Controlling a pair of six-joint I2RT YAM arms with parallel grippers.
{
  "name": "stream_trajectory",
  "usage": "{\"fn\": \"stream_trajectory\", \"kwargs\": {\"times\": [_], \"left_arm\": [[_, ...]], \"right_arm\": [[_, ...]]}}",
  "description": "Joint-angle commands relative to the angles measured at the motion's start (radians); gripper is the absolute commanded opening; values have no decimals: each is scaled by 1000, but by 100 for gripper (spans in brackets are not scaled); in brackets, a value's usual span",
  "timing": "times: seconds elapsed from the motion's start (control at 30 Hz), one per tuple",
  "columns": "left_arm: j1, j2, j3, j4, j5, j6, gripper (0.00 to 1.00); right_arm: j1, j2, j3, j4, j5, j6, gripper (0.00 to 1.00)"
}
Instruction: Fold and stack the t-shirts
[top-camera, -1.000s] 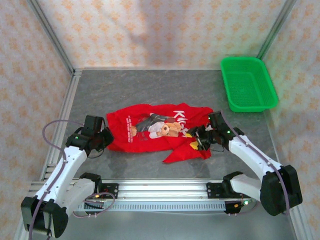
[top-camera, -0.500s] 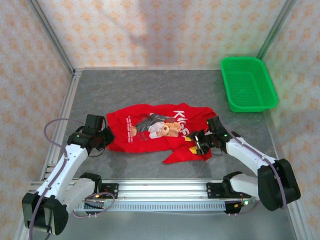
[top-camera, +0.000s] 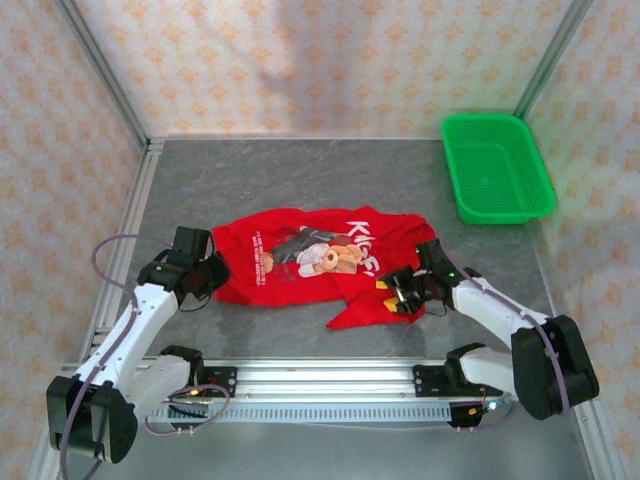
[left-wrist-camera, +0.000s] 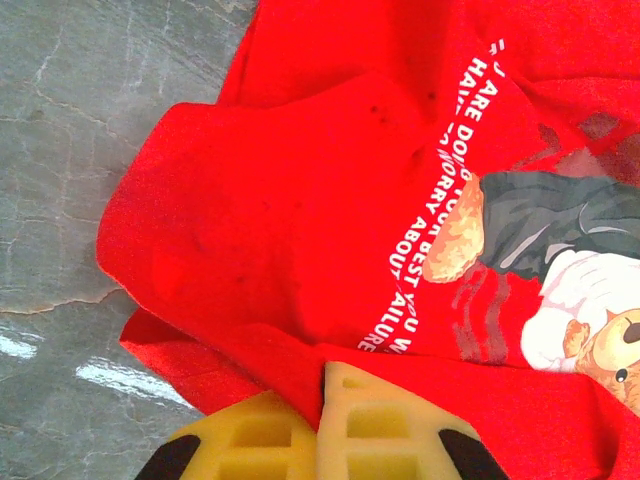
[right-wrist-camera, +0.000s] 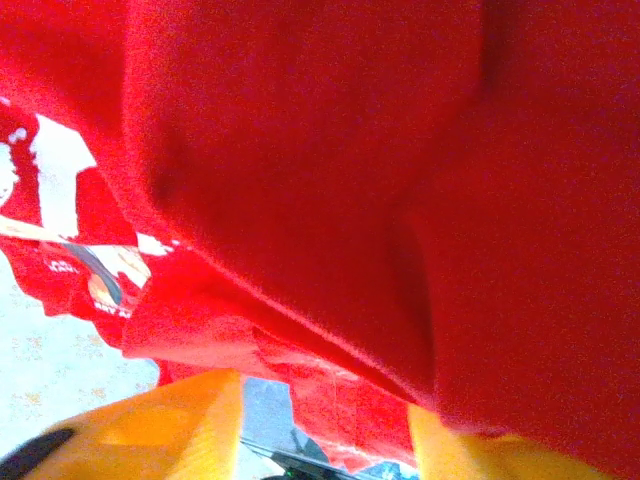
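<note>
The shirt (top-camera: 320, 265) lies crumpled and bear-side up on the table (top-camera: 300, 180), between the two pincers. It is not flat yet, and one flap sticks out toward the arms, just beside the right pincer (top-camera: 400, 290).

The left pincer (top-camera: 212, 275) is squeezed tight on the shirt's edge at its own side. The wrist view shows red cloth going in between its yellow pads (left-wrist-camera: 390, 430). I think it holds that edge so the shirt can be pulled straight.

The right pincer is at the other end of the shirt. Its fingers (right-wrist-camera: 150, 430) are apart, with a bunch of red cloth hanging between them. I think it is there to grab that end, so both arms can stretch the shirt out before folding.

The basket (top-camera: 497, 168) sits a little behind the right pincer, with a small gap between it and the shirt. Nothing touches it.

Counting: one shirt, one bear on it, two pincers, one basket.
</note>
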Motion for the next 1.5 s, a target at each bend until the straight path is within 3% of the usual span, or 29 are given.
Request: {"fn": "stream_trajectory", "kwargs": {"times": [0.0,0.47,0.67,0.73,0.83,1.13,1.47], "left_arm": [[1,7,-1,17,5,23,0],[0,4,-28,26,7,22,0],[0,2,-27,26,7,22,0],[0,4,-30,28,9,21,0],[1,3,-38,33,8,20,0],[0,14,-42,50,16,20,0],[0,6,-49,42,16,20,0]], "right_arm": [[-6,28,10,-34,30,-13,38],[-10,23,19,-65,52,-37,0],[-10,-73,59,-181,76,-53,0],[-10,-111,68,-190,82,-35,13],[-11,-111,103,-209,92,-57,22],[-12,40,275,-409,142,-393,31],[-9,163,323,-396,169,-666,35]]}}
